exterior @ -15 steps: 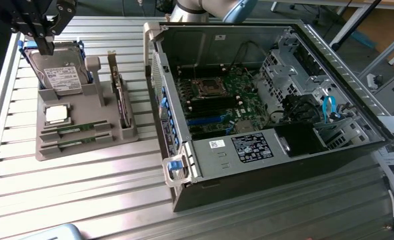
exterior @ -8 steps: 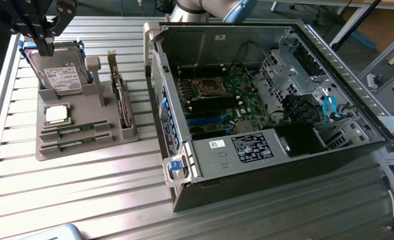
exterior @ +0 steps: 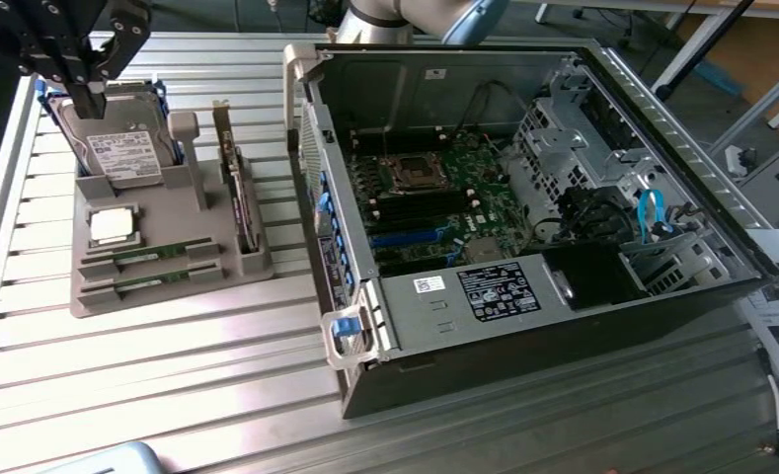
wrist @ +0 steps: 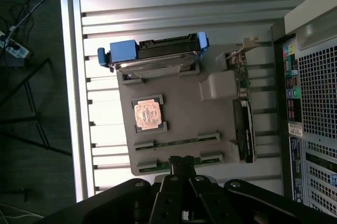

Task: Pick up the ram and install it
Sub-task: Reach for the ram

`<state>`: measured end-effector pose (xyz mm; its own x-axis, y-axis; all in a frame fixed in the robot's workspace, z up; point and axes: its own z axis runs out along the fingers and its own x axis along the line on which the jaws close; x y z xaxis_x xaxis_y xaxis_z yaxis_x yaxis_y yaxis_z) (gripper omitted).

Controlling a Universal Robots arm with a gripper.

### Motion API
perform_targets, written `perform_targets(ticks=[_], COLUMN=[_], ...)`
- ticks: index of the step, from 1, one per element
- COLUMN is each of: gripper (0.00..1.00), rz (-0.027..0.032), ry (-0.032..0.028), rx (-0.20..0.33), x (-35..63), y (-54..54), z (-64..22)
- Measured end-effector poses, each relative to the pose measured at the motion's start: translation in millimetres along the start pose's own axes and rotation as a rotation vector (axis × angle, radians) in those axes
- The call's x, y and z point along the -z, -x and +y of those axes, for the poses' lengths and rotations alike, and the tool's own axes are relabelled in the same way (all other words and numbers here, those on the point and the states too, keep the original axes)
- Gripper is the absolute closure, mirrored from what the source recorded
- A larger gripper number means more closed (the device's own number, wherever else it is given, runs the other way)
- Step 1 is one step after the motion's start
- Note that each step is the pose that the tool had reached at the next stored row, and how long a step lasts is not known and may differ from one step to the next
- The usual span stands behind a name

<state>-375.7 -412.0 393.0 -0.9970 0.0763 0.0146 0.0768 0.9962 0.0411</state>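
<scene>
My gripper (wrist: 182, 162) is fully closed and empty, positioned above the gray tray (wrist: 179, 113), over the ram (exterior: 152, 283) nearest its edge.

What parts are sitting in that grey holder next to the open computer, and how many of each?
Hard drive: 1
Processor chip: 1
Ram sticks: 2
Expansion card: 1
Total: 5
</scene>
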Motion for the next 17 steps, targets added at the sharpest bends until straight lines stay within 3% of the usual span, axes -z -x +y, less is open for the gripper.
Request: perform_targets(ticks=[17], gripper=[0.89], rz=[-0.0001], ry=[-0.0011], rx=[0.0], x=[0.6], y=[1.1], z=[-13.7])
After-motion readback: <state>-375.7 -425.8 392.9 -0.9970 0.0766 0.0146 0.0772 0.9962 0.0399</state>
